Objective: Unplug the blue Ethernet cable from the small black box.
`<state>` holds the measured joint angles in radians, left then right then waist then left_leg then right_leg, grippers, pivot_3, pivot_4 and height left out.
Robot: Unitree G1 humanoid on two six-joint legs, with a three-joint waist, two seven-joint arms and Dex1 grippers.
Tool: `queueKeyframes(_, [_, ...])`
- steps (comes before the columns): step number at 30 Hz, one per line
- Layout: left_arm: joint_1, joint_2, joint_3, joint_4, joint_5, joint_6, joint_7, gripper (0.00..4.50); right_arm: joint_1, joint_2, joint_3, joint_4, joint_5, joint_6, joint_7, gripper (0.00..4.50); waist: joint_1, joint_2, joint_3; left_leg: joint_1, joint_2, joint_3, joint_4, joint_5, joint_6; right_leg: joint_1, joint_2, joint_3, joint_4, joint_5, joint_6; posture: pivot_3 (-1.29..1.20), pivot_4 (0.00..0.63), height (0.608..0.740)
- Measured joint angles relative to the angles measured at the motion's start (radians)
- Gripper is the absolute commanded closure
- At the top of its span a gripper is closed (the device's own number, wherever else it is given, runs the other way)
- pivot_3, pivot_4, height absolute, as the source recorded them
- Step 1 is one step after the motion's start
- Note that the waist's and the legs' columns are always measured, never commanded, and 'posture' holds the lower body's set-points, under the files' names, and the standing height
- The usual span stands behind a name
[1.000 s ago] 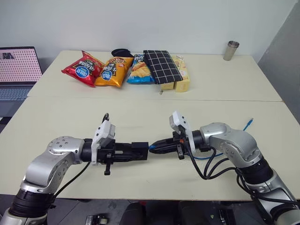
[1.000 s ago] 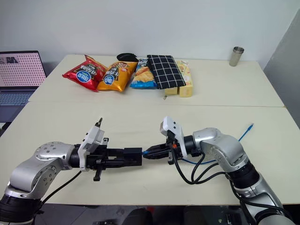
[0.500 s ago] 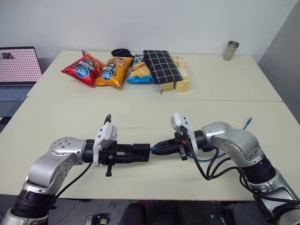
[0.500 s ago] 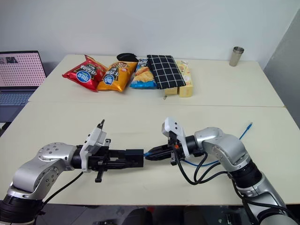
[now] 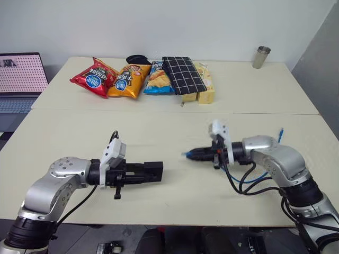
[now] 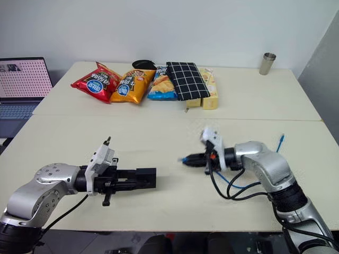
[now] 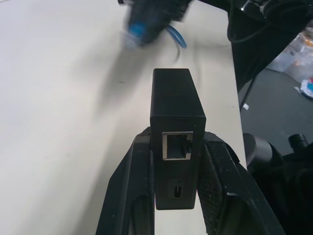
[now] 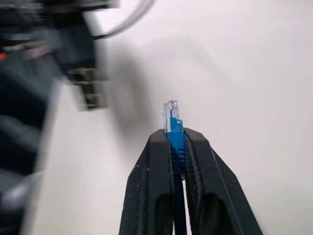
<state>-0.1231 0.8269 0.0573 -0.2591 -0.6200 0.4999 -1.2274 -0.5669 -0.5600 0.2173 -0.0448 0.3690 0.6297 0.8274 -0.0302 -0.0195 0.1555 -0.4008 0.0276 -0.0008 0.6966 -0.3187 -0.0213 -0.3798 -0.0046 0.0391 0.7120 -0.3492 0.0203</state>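
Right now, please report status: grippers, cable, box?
Left gripper shut on the box. Right gripper shut on the blue cable. Plug out, port empty. Nothing between them.

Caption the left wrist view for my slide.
Small black box clamped in left gripper, port empty; blue Ethernet cable pulled clear.

Two cream tables (image 5: pixel 159 121) standing pushed together, seam running across between them. Plain pale wall (image 5: pixel 175 26) rising behind the far table. Grey panel (image 5: pixel 320 69) leaning in along the right edge. Open laptop (image 5: pixel 18 79) sitting just off the tables at the left, screen glowing with a dotted pattern. Dark floor (image 7: pixel 274 112) showing beyond the table edge, bits of clutter lying there. Soft, even light falling throughout.
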Motion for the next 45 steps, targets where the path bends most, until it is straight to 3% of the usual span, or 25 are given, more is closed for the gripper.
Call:
queueKeyframes(2, [0.006, -0.001, 0.001, 0.0, 0.0, 0.002, 0.012, 3.72, 0.001, 0.0, -0.012, 0.056, -0.051, -0.041, -0.051, 4.48, -0.001, 0.0, 0.0, 0.0, 0.0, 0.001, -0.001, 0.001, -0.001, -0.001, 0.0, 0.0, 0.0, 0.0, 0.0, 0.0, 0.15, 0.74])
queueKeyframes(5, [0.002, -0.032, 0.0, -0.004, 0.003, 0.002, 0.053, 3.72, -0.021, 0.032, -0.007, 0.219, -0.212, -0.153, -0.238, 4.48, -0.003, 0.0, 0.0, 0.0, 0.001, 0.002, -0.001, 0.001, -0.001, -0.002, 0.0, 0.001, 0.001, 0.0, 0.0, 0.0, 0.15, 0.74])
queueKeyframes(7, [-0.006, -0.035, -0.001, -0.001, 0.012, 0.005, 0.076, 3.72, -0.023, 0.049, -0.014, 0.295, -0.261, -0.162, -0.302, 3.77, -0.003, 0.001, 0.0, 0.0, 0.001, 0.002, -0.001, 0.001, -0.001, -0.002, 0.0, 0.001, 0.001, 0.0, 0.0, 0.0, 0.15, 0.74])
queueKeyframes(8, [-0.012, -0.038, -0.001, 0.0, 0.015, 0.008, 0.084, 3.72, -0.023, 0.059, -0.019, 0.309, -0.269, -0.165, -0.311, 3.7, -0.003, 0.001, 0.0, 0.0, 0.001, 0.002, -0.001, 0.001, -0.001, -0.002, 0.0, 0.001, 0.001, 0.0, 0.0, 0.0, 0.15, 0.74])
queueKeyframes(13, [-0.056, -0.05, -0.005, 0.025, 0.04, 0.02, 0.129, 3.72, -0.033, 0.088, -0.042, 0.329, -0.275, -0.178, -0.321, 2.47, -0.003, 0.001, 0.0, 0.0, 0.001, 0.002, -0.001, 0.001, -0.001, -0.002, 0.0, 0.001, 0.001, 0.0, 0.0, 0.0, 0.15, 0.74])
queueKeyframes(20, [-0.139, -0.177, -0.003, 0.145, 0.157, -0.044, 0.329, 3.72, 0.033, 0.007, -0.054, 0.083, -0.171, -0.148, -0.107, 0.82, 0.004, 0.001, 0.001, -0.001, 0.0, 0.002, 0.0, 0.001, -0.001, -0.001, 0.0, 0.001, 0.001, 0.0, 0.0, 0.0, 0.15, 0.74])
queueKeyframes(25, [-0.235, -0.283, 0.014, 0.305, 0.255, -0.166, 0.494, 3.72, 0.05, -0.011, -0.079, -0.155, -0.024, -0.056, 0.01, 0.82, 0.0, 0.001, 0.0, -0.001, 0.0, 0.002, 0.0, 0.001, -0.001, -0.001, 0.0, 0.001, 0.001, 0.0, 0.0, 0.0, 0.15, 0.74])
queueKeyframes(33, [-0.328, -0.378, 0.028, 0.609, 0.397, -0.411, 0.663, 3.72, 0.04, 0.04, -0.038, -0.252, 0.009, 0.039, -0.004, 0.82, 0.001, 0.0, 0.0, -0.001, 0.0, 0.001, 0.001, 0.001, -0.001, -0.001, 0.0, 0.0, 0.001, 0.0, 0.0, 0.0, 0.15, 0.74])
queueKeyframes(37, [-0.335, -0.407, 0.027, 0.693, 0.407, -0.461, 0.67, 2.81, 0.039, 0.055, -0.027, -0.258, 0.007, 0.055, -0.013, 0.8, 0.001, 0.0, 0.0, -0.001, 0.0, 0.002, 0.001, 0.001, -0.001, -0.002, 0.0, 0.0, 0.001, 0.0, 0.0, 0.0, 0.15, 0.74])
queueKeyframes(45, [-0.266, -0.402, 0.043, 0.657, 0.389, -0.448, 0.647, 1.09, 0.041, 0.058, -0.027, -0.276, 0.007, 0.083, -0.034, 0.8, 0.0, 0.0, 0.0, -0.001, 0.0, 0.001, 0.0, 0.001, -0.001, -0.002, 0.0, 0.0, 0.001, 0.0, 0.0, 0.0, 0.15, 0.74])
